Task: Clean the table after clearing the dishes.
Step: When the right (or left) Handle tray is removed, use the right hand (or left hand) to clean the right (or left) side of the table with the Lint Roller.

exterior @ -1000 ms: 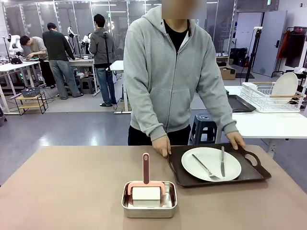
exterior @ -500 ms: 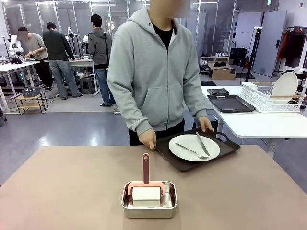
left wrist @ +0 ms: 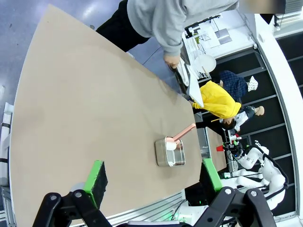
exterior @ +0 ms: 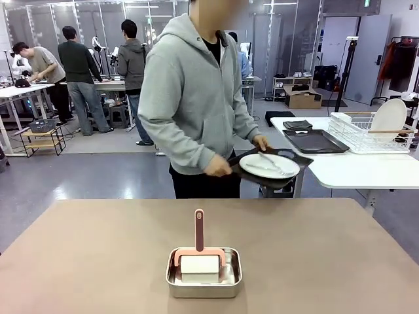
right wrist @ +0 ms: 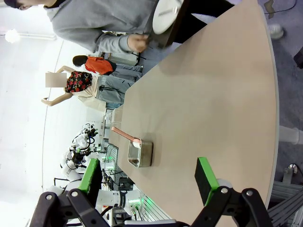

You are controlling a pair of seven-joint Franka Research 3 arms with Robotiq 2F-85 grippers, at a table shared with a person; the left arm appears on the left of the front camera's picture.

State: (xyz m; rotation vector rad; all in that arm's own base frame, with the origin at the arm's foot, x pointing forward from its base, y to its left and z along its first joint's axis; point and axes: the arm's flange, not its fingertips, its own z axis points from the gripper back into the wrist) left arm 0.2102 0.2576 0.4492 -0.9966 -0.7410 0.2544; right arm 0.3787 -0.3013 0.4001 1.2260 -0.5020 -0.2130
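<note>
One pan [exterior: 203, 281] with a roller [exterior: 199, 243] sits at 6 o'clock on the table [exterior: 98, 261]; the rest lies open to every edge. At 1 o'clock, past the far edge, a person holds the tray [exterior: 278, 182] and plate [exterior: 269, 165] in the air. The left gripper [left wrist: 154, 175] and right gripper [right wrist: 149, 176] gape wide, holding nothing.

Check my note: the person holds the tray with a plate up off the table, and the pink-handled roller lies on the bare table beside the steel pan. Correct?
One detail is wrong: the roller sits inside the pan, not beside it on the table, as the front view shows. The person does hold the tray with the plate off the table.
</note>
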